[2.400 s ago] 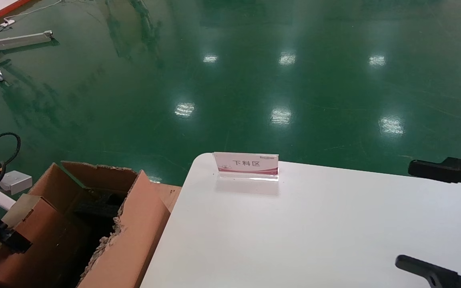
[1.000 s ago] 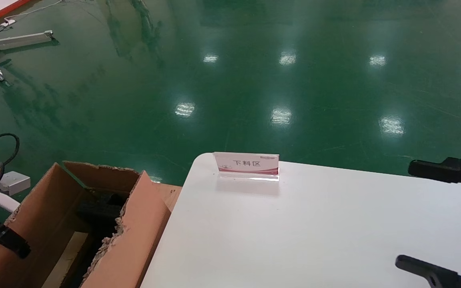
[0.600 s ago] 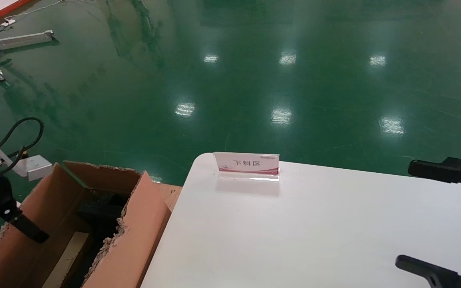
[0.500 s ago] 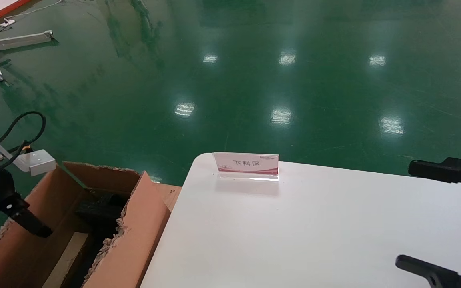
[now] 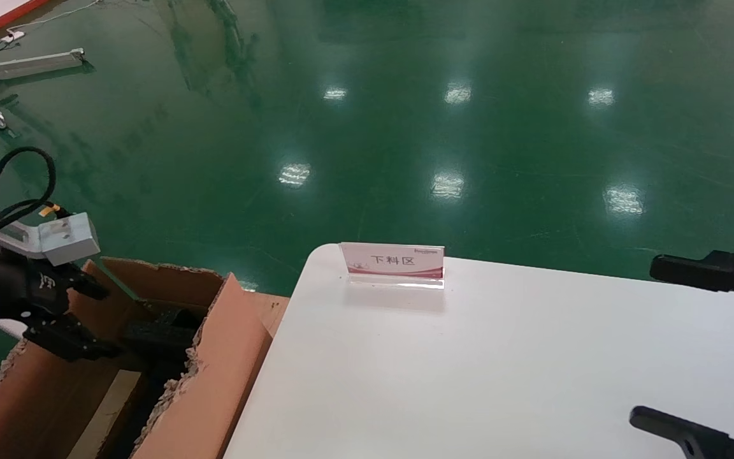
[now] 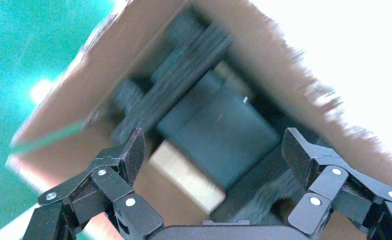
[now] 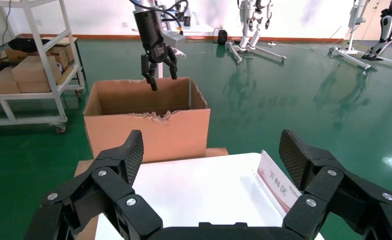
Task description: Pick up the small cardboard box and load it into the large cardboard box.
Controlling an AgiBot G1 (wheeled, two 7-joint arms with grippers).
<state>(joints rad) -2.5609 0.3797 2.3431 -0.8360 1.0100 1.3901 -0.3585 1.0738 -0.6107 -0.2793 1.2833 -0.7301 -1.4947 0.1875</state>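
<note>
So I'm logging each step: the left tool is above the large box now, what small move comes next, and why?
Probably lift the left tool clear of the large cardboard box: it hangs open and empty over the opening, and a pale carton, likely the small cardboard box, lies inside.

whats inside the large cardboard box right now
Inside the large cardboard box: black foam and a pale brown strip, probably the small cardboard box. The walls hide the rest. Left tool hangs open above.
</note>
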